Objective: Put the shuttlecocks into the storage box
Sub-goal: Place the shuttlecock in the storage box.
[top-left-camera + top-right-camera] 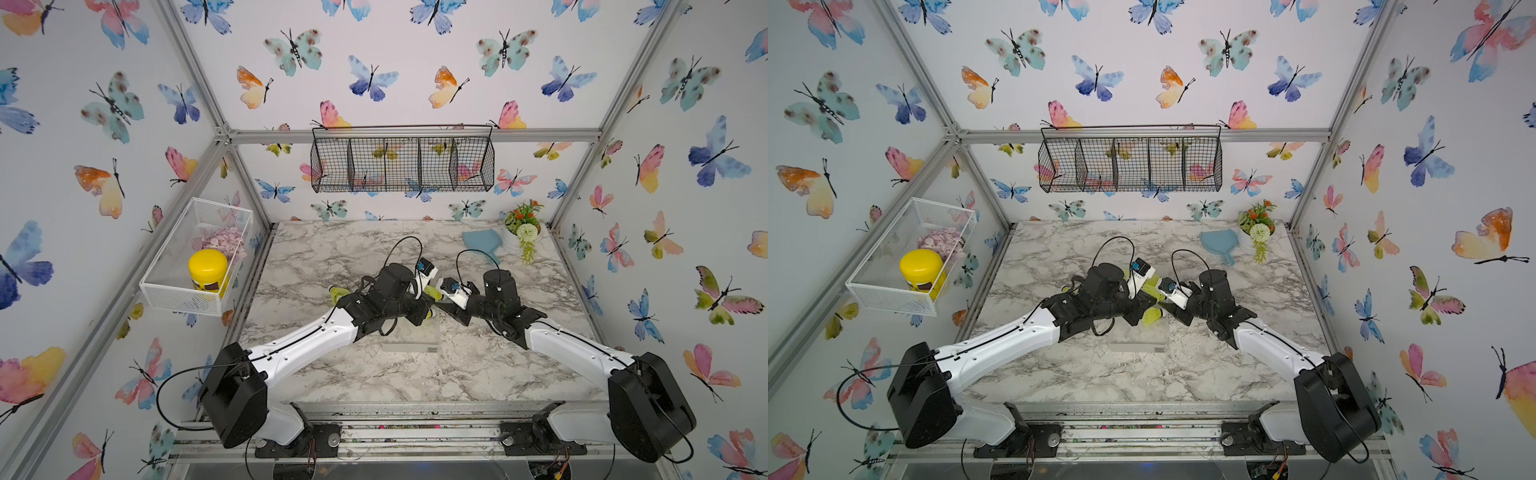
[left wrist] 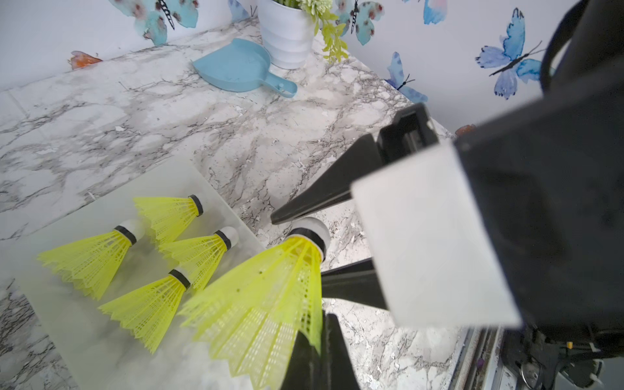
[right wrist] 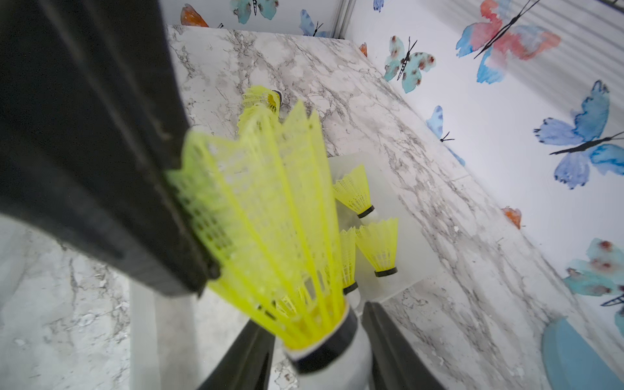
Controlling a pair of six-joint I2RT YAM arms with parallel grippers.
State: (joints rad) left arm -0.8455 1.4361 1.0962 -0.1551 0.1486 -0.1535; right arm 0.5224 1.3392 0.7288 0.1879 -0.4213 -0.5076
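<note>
Table (image 1: 332,249): marble top is carrying everything, and our two arms are meeting near its middle.
Storage box (image 2: 77,324): frosted tray is lying at 6 o'clock from that meeting point in both top views, with four shuttlecocks (image 2: 91,260) resting flat inside it.
Left gripper (image 2: 317,344): we are pressing its fingers together on the skirt rim of the held shuttlecock (image 2: 263,304), which is hanging in the air close beside the box.
Right gripper (image 3: 315,320): its fingers are standing apart on either side of the white tip, and they are not squeezing it as far as we can tell.
Loose shuttlecocks (image 1: 338,293): two are lying on the table at 9 o'clock from the held one, outside the box.
Handling: we are judging these as very light, with a springy mesh skirt that is giving under a pinch and a firmer, rounded tip that may slip. A gentle hold at the black band or skirt rim is looking safest, and a low release should stop it bouncing out.
</note>
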